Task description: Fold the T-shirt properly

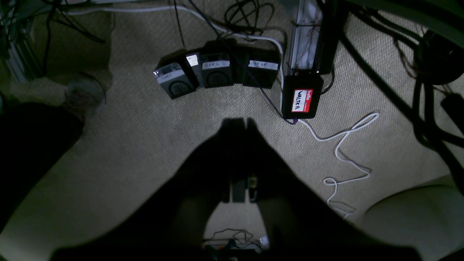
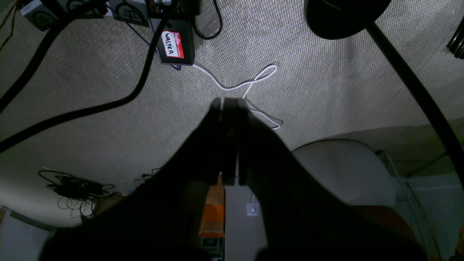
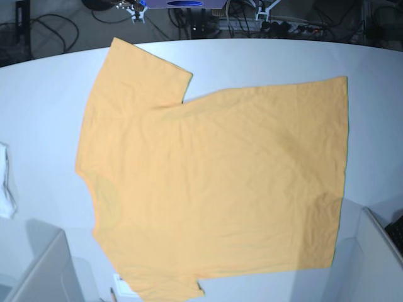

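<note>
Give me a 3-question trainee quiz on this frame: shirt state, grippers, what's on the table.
1. True or false: the T-shirt is already folded in half.
2. The jaws of the left gripper and right gripper are: A) both open B) both shut C) one open, one shut.
3. In the base view, what lies at the table's left edge, apart from the shirt?

Key
1. False: it lies spread flat, sleeves out.
2. B: both shut, holding nothing, over the carpet.
3. A white cloth, only partly in frame.
</note>
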